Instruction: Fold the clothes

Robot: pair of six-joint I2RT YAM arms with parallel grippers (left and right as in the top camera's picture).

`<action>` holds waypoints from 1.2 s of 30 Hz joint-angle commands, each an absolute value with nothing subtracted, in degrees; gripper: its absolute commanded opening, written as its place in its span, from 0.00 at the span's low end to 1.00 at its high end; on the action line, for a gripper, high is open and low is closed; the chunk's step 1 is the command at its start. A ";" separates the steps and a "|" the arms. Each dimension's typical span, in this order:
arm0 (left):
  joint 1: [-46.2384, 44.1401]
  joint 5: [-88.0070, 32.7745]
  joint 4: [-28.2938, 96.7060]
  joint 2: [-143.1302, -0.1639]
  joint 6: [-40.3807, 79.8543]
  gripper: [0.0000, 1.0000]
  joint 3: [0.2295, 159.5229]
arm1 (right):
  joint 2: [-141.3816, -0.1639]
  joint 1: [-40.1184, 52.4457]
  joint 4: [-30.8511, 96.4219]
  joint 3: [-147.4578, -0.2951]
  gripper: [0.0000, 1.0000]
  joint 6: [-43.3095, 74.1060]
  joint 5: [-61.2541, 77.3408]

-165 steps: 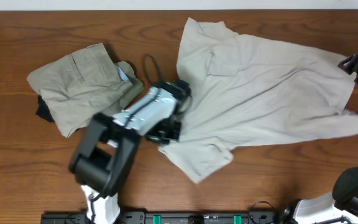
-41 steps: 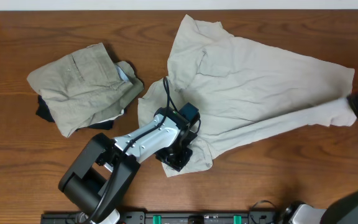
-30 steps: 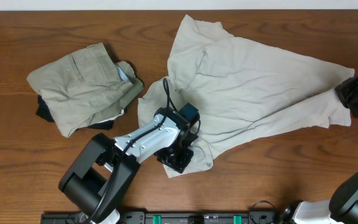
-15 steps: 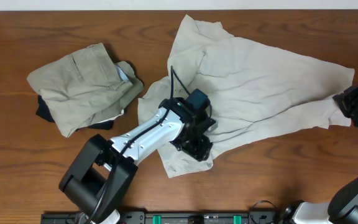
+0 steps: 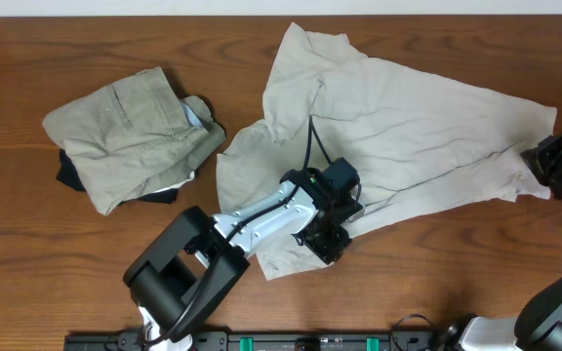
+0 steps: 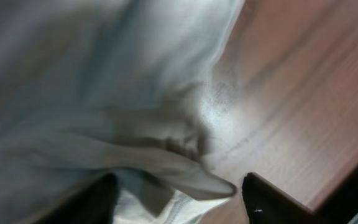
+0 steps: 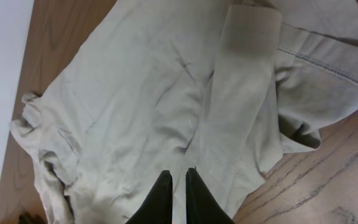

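Fabric of the cream-white garment (image 5: 408, 127) is pinched at one end by the clenched right gripper (image 7: 178, 174); a fold is straddled, ungrasped, by the spread-open left gripper (image 6: 178, 186).

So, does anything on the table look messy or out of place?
Yes: the cream garment lies crooked and wrinkled, its lower corner bunched at the left end effector, and the khaki garment sits heaped on dark cloth.

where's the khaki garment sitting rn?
Overhead view, left side of the table: the khaki garment lies bunched on top of a dark item, just left of the big cream garment.
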State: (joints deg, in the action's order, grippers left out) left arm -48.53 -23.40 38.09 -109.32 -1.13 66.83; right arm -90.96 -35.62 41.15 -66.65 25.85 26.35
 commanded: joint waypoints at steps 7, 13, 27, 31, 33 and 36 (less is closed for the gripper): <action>-48.49 -10.59 53.15 -109.60 2.42 0.06 74.74 | -89.78 -35.18 42.46 -67.48 0.10 23.00 26.74; -47.46 1.87 70.08 -104.18 2.87 0.06 85.69 | -89.80 -35.18 46.33 -67.48 0.16 21.54 21.15; -39.88 14.41 71.37 -89.93 4.71 0.06 97.67 | -93.91 -31.33 45.63 -61.91 0.59 18.35 17.17; -39.77 14.41 70.83 -89.34 3.27 0.06 98.91 | -96.09 -28.60 38.41 -57.21 0.60 18.33 22.46; -39.77 14.44 70.83 -89.36 3.29 0.06 98.91 | -97.30 -26.74 36.03 -55.16 0.60 18.35 22.50; -39.77 14.44 70.83 -89.36 3.29 0.06 98.91 | -99.02 -24.12 34.39 -53.12 0.52 18.35 23.27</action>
